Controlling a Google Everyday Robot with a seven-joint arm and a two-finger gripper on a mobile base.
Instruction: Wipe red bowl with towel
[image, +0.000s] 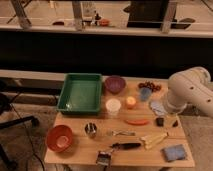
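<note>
The red bowl (59, 138) sits empty at the front left corner of the wooden table (85, 150). A blue-grey folded towel (174, 152) lies flat at the front right corner. My white arm (187, 92) comes in from the right, and my gripper (167, 121) hangs well above the table's right edge, behind the towel and far from the bowl. It holds nothing that I can see.
A green tray (80, 92) stands at the back left, with a purple bowl (115, 84), white cup (113, 106), orange cup (131, 102) and blue cup (145, 94) beside it. A carrot (136, 121), metal cup (91, 130), black-handled utensil (125, 145) and banana (152, 140) lie mid-table.
</note>
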